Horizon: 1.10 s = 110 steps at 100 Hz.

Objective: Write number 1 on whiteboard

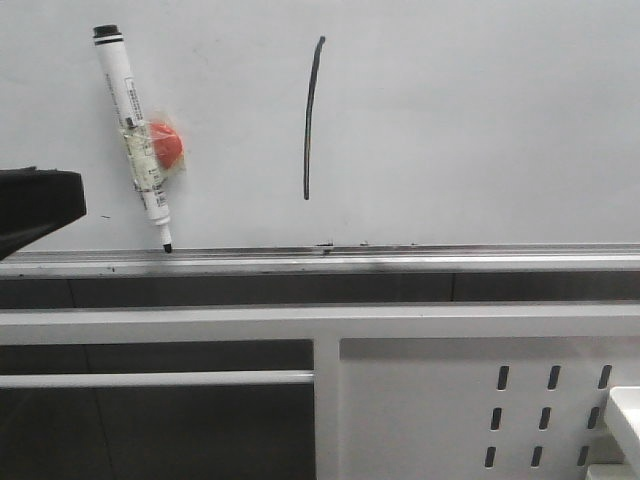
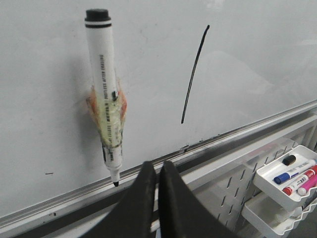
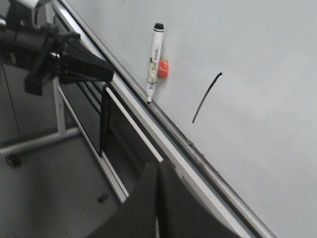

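Observation:
The whiteboard (image 1: 480,120) fills the upper front view, with a metal ledge rail (image 1: 400,262) along its lower edge. The number 1 (image 1: 311,118) is a thin, slightly curved black stroke near the board's middle; it also shows in the left wrist view (image 2: 194,74) and the right wrist view (image 3: 205,98). A white marker pen (image 1: 134,140) hangs tip down against the board, taped to a red magnet (image 1: 166,144). My left gripper (image 2: 158,166) is shut and empty, below and beside the pen's tip, apart from it. My right gripper (image 3: 158,166) is shut and empty, below the rail.
A white perforated metal panel (image 1: 480,400) stands under the board at the right. White trays with several coloured markers (image 2: 292,173) hang on it. The left arm (image 3: 54,54) shows in the right wrist view, close to the board's frame (image 1: 200,322).

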Tool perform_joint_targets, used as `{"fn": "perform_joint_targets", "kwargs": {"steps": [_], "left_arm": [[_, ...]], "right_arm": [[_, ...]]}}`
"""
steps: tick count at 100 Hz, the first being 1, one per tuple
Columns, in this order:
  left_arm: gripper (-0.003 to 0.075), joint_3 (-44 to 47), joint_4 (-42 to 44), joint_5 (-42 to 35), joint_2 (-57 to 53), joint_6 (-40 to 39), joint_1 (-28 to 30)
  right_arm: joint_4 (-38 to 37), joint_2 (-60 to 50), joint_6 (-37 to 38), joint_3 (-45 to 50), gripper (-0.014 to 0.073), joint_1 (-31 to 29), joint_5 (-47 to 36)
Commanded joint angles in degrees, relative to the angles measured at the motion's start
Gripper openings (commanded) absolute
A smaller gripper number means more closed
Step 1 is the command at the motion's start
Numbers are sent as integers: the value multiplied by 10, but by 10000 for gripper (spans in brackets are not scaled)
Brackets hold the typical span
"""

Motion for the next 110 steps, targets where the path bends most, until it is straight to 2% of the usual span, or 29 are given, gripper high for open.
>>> {"fn": "perform_joint_targets", "kwargs": {"steps": [1, 17, 26, 41, 51, 61, 74, 95, 110], "left_arm": [[-20, -7, 0, -126, -8, -6, 0], [-20, -7, 1, -126, -7, 7, 0], [-20, -7, 9, -129, -7, 7, 0], [-20, -13, 51, -129, -9, 7, 0], [-20, -29, 59, -106, -9, 7, 0], [-20, -66, 76, -23, -9, 6, 0], [-20, -131, 139, 79, -9, -4, 0], [-20, -225, 291, 281, -75, -137, 0], [-20, -265, 291, 461, -160, -150, 0]], "right_arm": [[52, -51, 4, 64, -69, -3, -137], [52, -123, 4, 217, -69, -3, -282], [55, -138, 4, 278, -69, -3, -314], [58, -139, 4, 324, -69, -3, -326], [58, -138, 4, 322, -69, -3, -276], [58, -138, 4, 322, -69, -3, -257], [58, -138, 4, 322, -69, -3, -258], [58, -138, 4, 322, -69, -3, -258], [58, -138, 4, 322, -69, -3, -258]]}}
